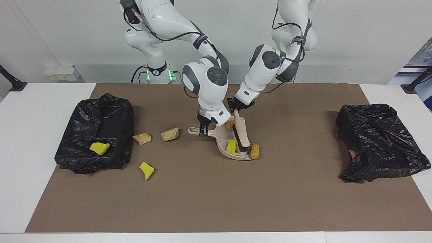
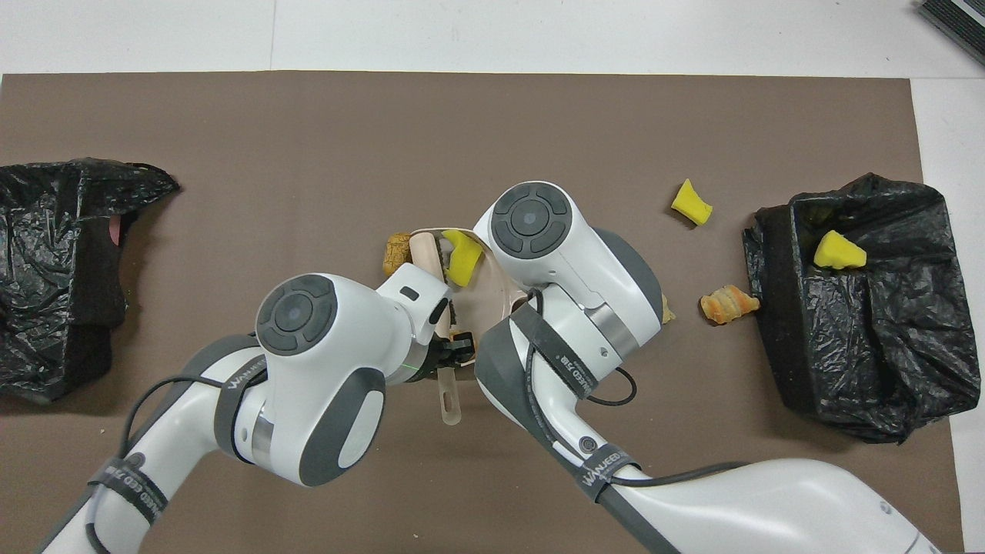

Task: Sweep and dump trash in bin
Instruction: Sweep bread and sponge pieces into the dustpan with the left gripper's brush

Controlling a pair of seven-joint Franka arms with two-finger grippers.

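My right gripper [image 1: 203,130] is shut on the handle of the beige dustpan [image 1: 222,136], which rests on the brown mat. My left gripper [image 1: 237,107] is shut on the handle of the brush [image 1: 241,133], whose bristles sit inside the pan. A yellow wedge of trash [image 1: 231,147] [image 2: 462,255] lies in the pan, and a tan lump [image 1: 230,125] lies deeper in it. Another tan lump [image 1: 254,151] [image 2: 397,251] sits at the pan's lip beside the bristles. In the overhead view the arms hide most of the dustpan [image 2: 494,283] and the right gripper.
A black bag-lined bin [image 1: 111,114] [image 2: 885,369] at the right arm's end holds a yellow wedge [image 1: 99,147]. Beside it lie two tan chunks [image 1: 142,138] [image 1: 170,134] and a yellow wedge [image 1: 146,170]. A second black bin [image 1: 378,141] stands at the left arm's end.
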